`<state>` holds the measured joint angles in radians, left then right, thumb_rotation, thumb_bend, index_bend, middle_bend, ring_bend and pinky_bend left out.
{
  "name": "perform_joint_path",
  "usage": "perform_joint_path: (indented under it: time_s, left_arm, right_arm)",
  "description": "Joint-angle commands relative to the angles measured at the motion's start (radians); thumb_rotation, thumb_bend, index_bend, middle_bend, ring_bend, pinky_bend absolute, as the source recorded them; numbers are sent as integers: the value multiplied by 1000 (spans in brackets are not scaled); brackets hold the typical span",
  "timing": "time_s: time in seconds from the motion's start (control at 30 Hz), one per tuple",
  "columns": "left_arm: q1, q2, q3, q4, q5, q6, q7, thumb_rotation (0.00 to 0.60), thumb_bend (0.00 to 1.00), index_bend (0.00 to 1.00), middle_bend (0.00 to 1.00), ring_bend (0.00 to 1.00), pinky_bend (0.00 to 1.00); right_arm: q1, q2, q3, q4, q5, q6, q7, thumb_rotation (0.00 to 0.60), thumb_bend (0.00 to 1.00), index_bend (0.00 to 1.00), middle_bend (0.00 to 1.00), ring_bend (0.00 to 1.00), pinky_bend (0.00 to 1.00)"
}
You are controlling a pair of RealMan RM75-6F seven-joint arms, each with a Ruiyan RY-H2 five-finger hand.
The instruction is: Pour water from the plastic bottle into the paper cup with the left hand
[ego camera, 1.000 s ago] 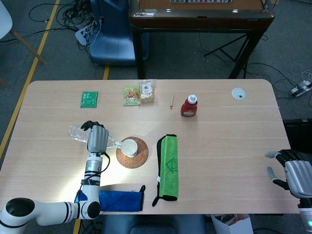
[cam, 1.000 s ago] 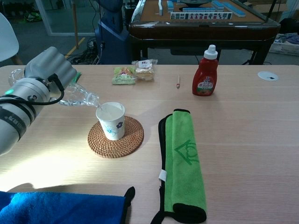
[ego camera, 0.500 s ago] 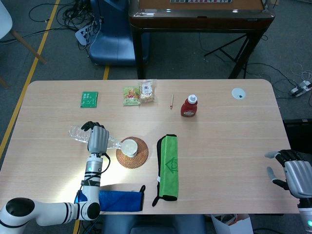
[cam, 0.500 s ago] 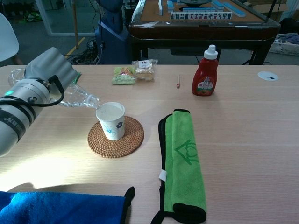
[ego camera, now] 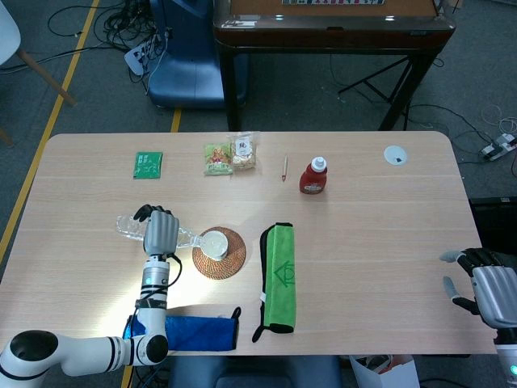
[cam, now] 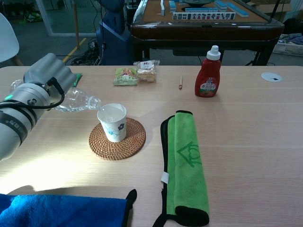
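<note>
My left hand (cam: 46, 75) (ego camera: 159, 229) grips a clear plastic bottle (cam: 78, 100) (ego camera: 185, 237) that lies nearly level, its neck pointing right just short of the rim of the paper cup (cam: 112, 122) (ego camera: 214, 242). The white cup with a blue flower print stands on a round woven coaster (cam: 118, 141) (ego camera: 220, 257). Its inside looks pale; the water level is not readable. My right hand (ego camera: 485, 287) hovers at the table's right front edge, fingers apart and holding nothing; the chest view does not show it.
A folded green towel (cam: 186, 165) (ego camera: 279, 276) lies right of the coaster. A blue cloth (cam: 57, 211) sits at the front edge. A red sauce bottle (cam: 208, 73), a pencil (cam: 180, 83), snack packets (cam: 137, 72) and a green packet (ego camera: 148, 164) line the far side.
The left hand has tipped the bottle back toward level and drawn it slightly left, but its neck is still close to the cup's rim. The right hand has not moved.
</note>
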<state>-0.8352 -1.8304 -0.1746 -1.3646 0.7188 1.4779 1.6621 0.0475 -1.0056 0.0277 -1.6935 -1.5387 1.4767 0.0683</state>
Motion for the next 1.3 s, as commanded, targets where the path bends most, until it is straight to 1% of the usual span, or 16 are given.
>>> perform_joint_path:
  time_s: [0.03, 0.07, 0.13, 0.27, 0.5, 0.87, 1.0, 1.17, 1.3]
  left_arm:
    - [10, -11, -23, -10, -31, -1, -19, 600, 47, 689, 770, 514, 496]
    - [11, -12, -27, -13, -37, 1, -20, 600, 47, 689, 770, 514, 496]
    - [17, -19, -56, -37, -73, 3, -40, 600, 47, 689, 769, 514, 496]
    - [21, -21, -98, -75, -116, 3, -76, 600, 47, 689, 769, 514, 496]
    - [41, 4, -105, -84, -100, -1, -184, 600, 46, 689, 769, 514, 496]
    - [133, 75, -175, -116, -74, -20, -522, 600, 47, 686, 769, 515, 500]
    - [166, 103, -207, -156, -79, -55, -652, 600, 47, 683, 769, 516, 510]
    - [203, 136, -218, -192, -59, -103, -805, 600, 47, 676, 767, 514, 513]
    - [228, 136, -218, -174, -27, -127, -933, 600, 47, 668, 768, 510, 513]
  right_arm:
    - [0, -1, 0, 1, 1, -2, -1, 600, 447, 391, 405, 288, 257]
    - [1, -1, 0, 1, 1, -2, -1, 600, 447, 391, 405, 288, 257]
    - [1, -2, 0, 1, 1, -3, -2, 600, 447, 391, 405, 288, 257]
    - [2, -3, 0, 2, 4, -6, -4, 600, 447, 391, 405, 288, 257]
    - [1, -2, -1, 0, 1, -3, -3, 600, 447, 391, 405, 288, 257]
    - [3, -6, -1, 2, 7, -12, -10, 600, 447, 391, 405, 288, 257]
    - [6, -8, -4, 3, 9, -22, -11, 600, 447, 391, 405, 288, 257]
    - [7, -11, -4, 4, 11, -25, -16, 600, 446, 391, 405, 288, 257]
    - [7, -11, -3, 5, 12, -25, -16, 600, 447, 391, 405, 288, 257]
